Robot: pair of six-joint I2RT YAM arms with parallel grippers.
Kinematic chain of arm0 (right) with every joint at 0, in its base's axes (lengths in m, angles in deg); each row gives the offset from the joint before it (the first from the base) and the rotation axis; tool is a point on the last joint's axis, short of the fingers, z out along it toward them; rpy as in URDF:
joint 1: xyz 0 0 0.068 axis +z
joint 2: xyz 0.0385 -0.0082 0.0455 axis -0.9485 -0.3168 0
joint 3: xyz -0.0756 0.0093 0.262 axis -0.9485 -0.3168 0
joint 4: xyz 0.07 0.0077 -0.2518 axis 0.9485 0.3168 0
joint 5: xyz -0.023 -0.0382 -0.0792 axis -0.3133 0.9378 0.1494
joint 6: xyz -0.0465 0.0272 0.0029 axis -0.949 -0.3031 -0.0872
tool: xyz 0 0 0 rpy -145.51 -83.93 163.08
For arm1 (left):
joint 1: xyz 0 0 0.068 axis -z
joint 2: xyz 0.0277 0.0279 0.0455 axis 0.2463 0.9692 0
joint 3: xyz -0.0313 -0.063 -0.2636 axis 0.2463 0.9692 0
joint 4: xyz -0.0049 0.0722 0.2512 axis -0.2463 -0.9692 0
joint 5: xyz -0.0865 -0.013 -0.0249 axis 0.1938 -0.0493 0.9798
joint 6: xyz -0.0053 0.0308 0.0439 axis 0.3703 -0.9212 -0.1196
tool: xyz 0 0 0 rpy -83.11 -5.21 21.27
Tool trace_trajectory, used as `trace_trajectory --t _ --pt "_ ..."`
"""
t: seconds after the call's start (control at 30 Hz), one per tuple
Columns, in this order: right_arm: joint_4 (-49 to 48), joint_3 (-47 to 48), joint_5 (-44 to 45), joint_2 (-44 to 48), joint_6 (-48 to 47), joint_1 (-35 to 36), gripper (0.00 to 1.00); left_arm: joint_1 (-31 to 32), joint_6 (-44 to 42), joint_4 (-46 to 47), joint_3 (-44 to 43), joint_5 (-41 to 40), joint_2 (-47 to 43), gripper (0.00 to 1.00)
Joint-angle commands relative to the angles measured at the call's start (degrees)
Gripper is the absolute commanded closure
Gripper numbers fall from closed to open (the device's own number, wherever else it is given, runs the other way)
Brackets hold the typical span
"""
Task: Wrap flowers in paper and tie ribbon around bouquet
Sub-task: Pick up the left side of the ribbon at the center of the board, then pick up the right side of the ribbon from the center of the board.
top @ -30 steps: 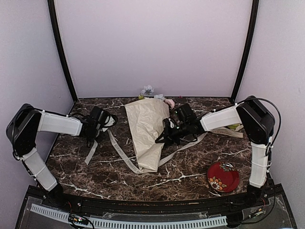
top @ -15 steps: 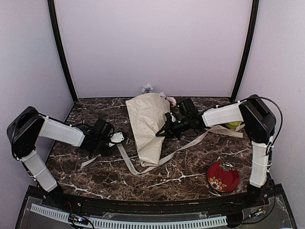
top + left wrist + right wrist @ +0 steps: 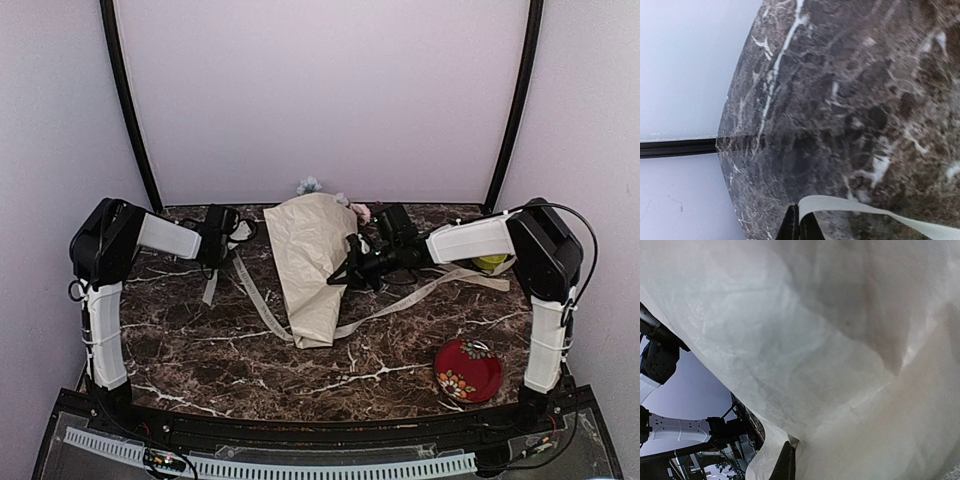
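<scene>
**Paper cone on the marble, both tools clamped**

We see the bouquet (image 3: 312,275) lying mid-bench. Its cream paper (image 3: 830,340) is rolled into a cone, with the wide end toward the back wall and the narrow end toward the arms. The flowers (image 3: 310,186) peep out at the wide end, pale blooms right against the foot of the wall.

The ribbon (image 3: 255,298) runs from the left tool down along the cone's left side and disappears at the narrow end. It comes out again on the right and trails off toward the right edge of the bench. A short loose end hangs below the left tool.

The left tool (image 3: 226,240) sits at the far left of the bench. Its wrist view shows the jaws closed flat on the ribbon (image 3: 865,212), just above the stone. The right tool (image 3: 343,273) is at the cone's right flank. Its own camera is filled with crinkled paper, and the jaws are pinched together on a fold of it.

The bench (image 3: 200,350) is dark brown marble with white veins. A red dish (image 3: 468,370) with a flower pattern stands near the right front. A lime-green round thing (image 3: 489,262) shows behind the right forearm. The back wall (image 3: 320,100) and both side walls are plain pale lilac, with black posts (image 3: 128,110) in the corners.
</scene>
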Motion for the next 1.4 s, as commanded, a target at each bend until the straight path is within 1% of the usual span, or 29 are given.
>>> trace_trajectory --t 0.0,0.07,0.13,0.3,0.4,0.47,0.53,0.63,0.7,0.83,0.97,1.07,1.13,1.23,1.37 --pt "0.03 1.10 -0.54 3.80 -0.80 -0.40 1.00 -2.17 -5.21 4.26 -4.68 -0.89 0.60 1.00" --pt "0.05 0.37 -0.53 3.55 -1.04 -0.44 1.00 -3.10 -5.41 4.50 -7.13 -0.42 1.36 1.00" --pt "-0.18 -0.70 -0.19 3.29 -1.17 -0.44 1.00 -3.85 -3.51 3.89 -9.56 0.23 1.55 1.00" --pt "-2.41 -3.38 0.07 2.15 -0.55 -0.45 1.00 -4.24 -2.24 2.99 -16.33 1.20 1.18 1.00" --pt "-1.84 -3.71 1.07 1.33 -1.61 -0.44 1.00 -3.81 0.05 0.71 -19.42 1.34 -2.19 1.00" --pt "-1.69 -4.02 1.35 0.70 -2.12 -0.45 1.00 -2.81 2.06 1.44 -16.43 2.90 -7.80 1.00" --pt "-2.00 -4.46 1.64 -0.10 -2.29 -0.39 1.00 -0.87 2.89 3.98 -11.45 6.49 -14.75 1.00" --pt "-1.59 -4.57 2.23 -1.40 -3.36 -0.41 1.00 4.27 3.61 4.69 -5.76 11.83 -23.66 1.00" --pt "-1.48 -4.88 2.63 -2.29 -3.86 -0.38 1.00 9.01 5.26 2.59 -3.95 14.29 -27.08 1.00" --pt "-2.57 -5.68 3.48 -3.30 -3.75 -0.41 1.00 17.58 10.93 -2.53 -0.62 23.88 -30.63 1.00" --pt "-3.56 -6.29 4.06 -3.70 -3.44 -0.44 1.00 24.24 15.69 -6.38 0.53 32.90 -28.85 1.00" --pt "-3.21 -6.29 4.97 -3.81 -3.83 -0.41 1.00 25.55 19.32 -5.90 1.27 40.69 -26.47 1.00" --pt "-2.81 -6.22 5.53 -3.87 -4.34 -0.44 1.00 25.59 21.20 -3.86 1.54 43.00 -24.23 1.00" --pt "-2.54 -6.29 5.77 -4.17 -4.70 -0.45 1.00 25.59 21.97 -4.89 -3.66 41.11 -17.24 1.00" --pt "-1.14 -6.22 7.61 -4.01 -5.75 -0.38 1.00 25.12 21.72 -9.73 -13.10 32.55 -6.65 1.00"
